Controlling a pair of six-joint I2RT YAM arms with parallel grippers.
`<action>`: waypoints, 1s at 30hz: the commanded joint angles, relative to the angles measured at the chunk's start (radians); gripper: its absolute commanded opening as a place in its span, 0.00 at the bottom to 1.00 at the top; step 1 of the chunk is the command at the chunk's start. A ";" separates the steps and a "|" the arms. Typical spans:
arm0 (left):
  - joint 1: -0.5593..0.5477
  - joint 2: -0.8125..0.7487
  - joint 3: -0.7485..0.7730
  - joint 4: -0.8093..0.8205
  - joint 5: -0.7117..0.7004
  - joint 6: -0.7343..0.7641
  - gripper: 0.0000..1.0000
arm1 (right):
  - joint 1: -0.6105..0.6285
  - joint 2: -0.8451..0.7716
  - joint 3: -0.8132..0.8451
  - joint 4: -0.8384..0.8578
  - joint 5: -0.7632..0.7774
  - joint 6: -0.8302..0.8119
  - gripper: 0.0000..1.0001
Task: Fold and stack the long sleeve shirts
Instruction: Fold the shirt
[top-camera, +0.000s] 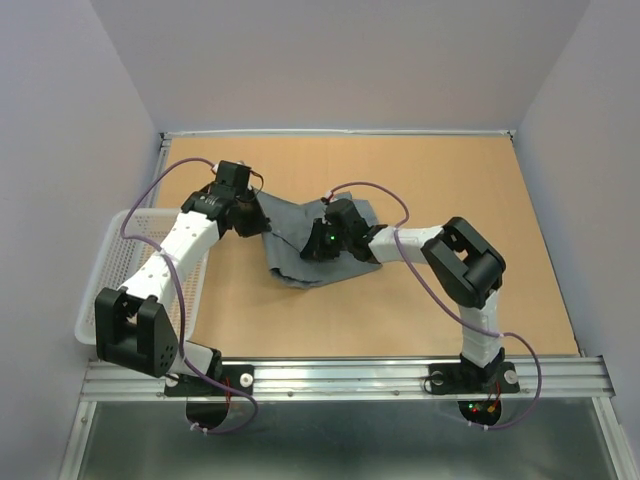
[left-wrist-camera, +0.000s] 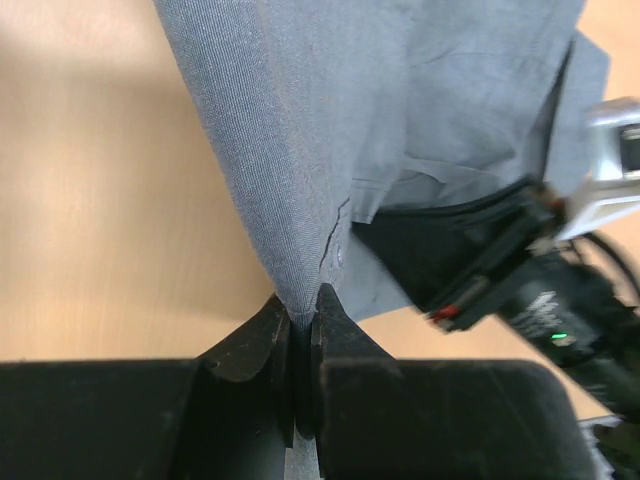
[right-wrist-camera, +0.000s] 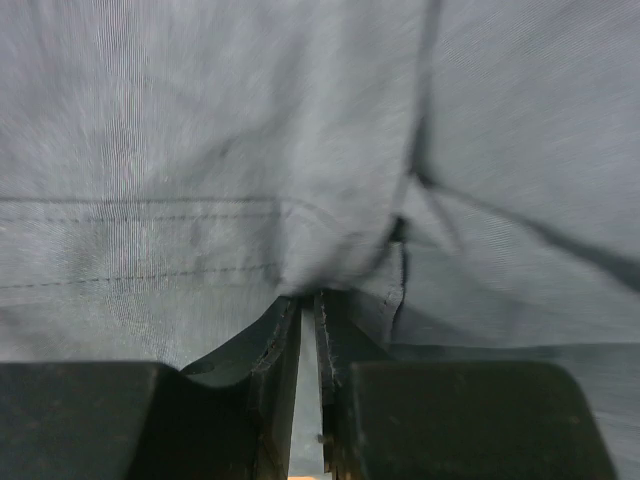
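The grey shirt (top-camera: 305, 262) lay bunched at mid-frame on the tan surface (top-camera: 430, 180), with the white basket (top-camera: 105, 262) off at the left edge. The left gripper (left-wrist-camera: 302, 322) was clenched on a fold beside a stitched seam. The right gripper (right-wrist-camera: 310, 318) was pinching cloth too, and fabric filled its whole view.

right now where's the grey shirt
In the top view the grey shirt sits bunched mid-table, held by the left gripper and right gripper, right of the white basket.
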 joint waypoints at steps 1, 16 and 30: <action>-0.041 -0.011 0.085 -0.001 0.029 0.024 0.00 | 0.061 0.028 0.035 0.084 -0.027 0.041 0.17; -0.223 0.120 0.163 0.064 0.059 -0.039 0.00 | 0.066 0.067 0.074 0.093 -0.022 0.056 0.24; -0.266 0.232 0.215 0.069 -0.003 -0.036 0.00 | -0.044 -0.119 -0.075 0.085 0.012 0.053 0.55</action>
